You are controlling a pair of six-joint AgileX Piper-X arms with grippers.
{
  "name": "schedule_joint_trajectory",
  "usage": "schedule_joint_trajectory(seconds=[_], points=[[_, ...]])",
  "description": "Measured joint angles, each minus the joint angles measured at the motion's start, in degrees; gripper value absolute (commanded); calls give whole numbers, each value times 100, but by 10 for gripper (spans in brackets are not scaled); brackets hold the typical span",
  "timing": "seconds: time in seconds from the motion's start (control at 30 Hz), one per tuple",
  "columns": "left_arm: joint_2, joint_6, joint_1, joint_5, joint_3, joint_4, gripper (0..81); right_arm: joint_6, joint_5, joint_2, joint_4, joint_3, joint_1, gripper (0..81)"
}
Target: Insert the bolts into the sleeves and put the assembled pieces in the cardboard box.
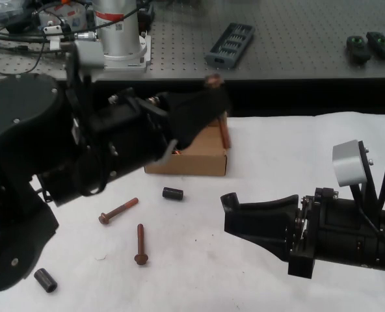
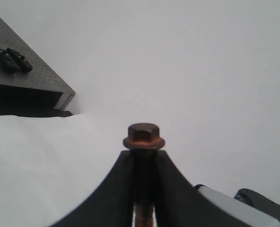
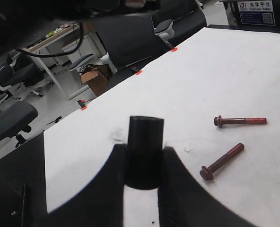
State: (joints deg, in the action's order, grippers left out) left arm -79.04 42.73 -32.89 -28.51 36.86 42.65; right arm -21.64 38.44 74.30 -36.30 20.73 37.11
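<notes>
**Cardboard box** (image 1: 202, 161): left part and inside hidden behind the left arm (image 1: 114, 140), which the picture's edge cuts off.

**Bolt** (image 1: 224, 133), clamped in the left gripper (image 1: 213, 97) at the box's right end: head blurred. In the left wrist view its shank lies hidden between the fingers (image 2: 111, 189) and runs off the edge.

**Sleeve** (image 3: 145, 137), clamped in the right gripper (image 3: 144, 150), right of the box and nearer the camera: lower end hidden between that gripper's fingers.

**Right arm** (image 1: 348, 234): cut off at the edge.

Black left gripper (image 1: 213, 107), upper centre of the high view, pinches a rusty hex-head bolt (image 2: 144, 137); black right gripper (image 1: 235, 207), lower right, pinches a black cylindrical sleeve (image 3: 145, 135).
</notes>
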Motion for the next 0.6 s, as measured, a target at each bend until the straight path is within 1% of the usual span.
schedule_joint_trajectory(seconds=[0.27,0.6], points=[[-8,-76,-13,-3,-305,227,6,-490,84,483,-833,0,0,31],[-14,-76,-13,41,-461,481,6,-638,121,495,-1053,0,0,31]])
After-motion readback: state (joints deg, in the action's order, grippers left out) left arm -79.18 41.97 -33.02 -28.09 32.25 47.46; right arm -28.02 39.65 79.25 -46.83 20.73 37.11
